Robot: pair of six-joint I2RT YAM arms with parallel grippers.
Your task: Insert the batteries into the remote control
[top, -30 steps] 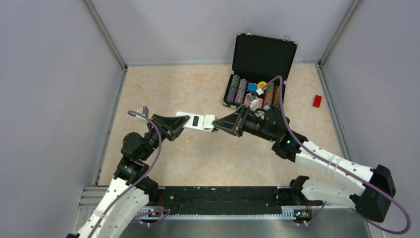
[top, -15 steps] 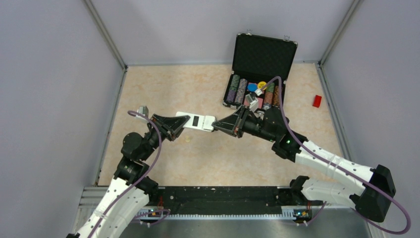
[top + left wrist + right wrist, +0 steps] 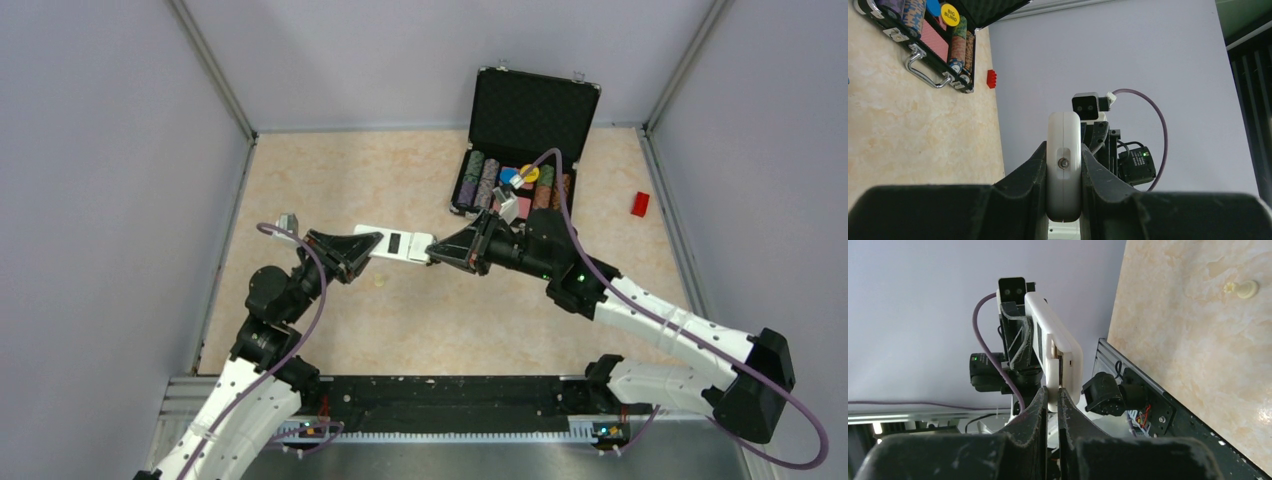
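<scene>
The remote control [image 3: 398,243] is held in the air over the table, white back up, with its dark bay [image 3: 395,242] showing. My left gripper [image 3: 370,246] is shut on its left end. In the left wrist view the remote [image 3: 1064,150] stands end-on between the jaws of the left gripper [image 3: 1064,159]. My right gripper [image 3: 431,255] is shut on the remote's right end. In the right wrist view the right gripper [image 3: 1052,392] pinches a thin white lip at the back of the remote [image 3: 1055,342]. The batteries are out of view.
An open black case [image 3: 533,108] of poker chips stands at the back right; it also shows in the left wrist view [image 3: 928,55]. A small red block [image 3: 640,203] lies by the right wall. A cream peg [image 3: 380,281] lies on the table under the remote.
My right arm has shifted a little to the left and its wrist has turned slightly. The remote and my left gripper have stayed in place.
</scene>
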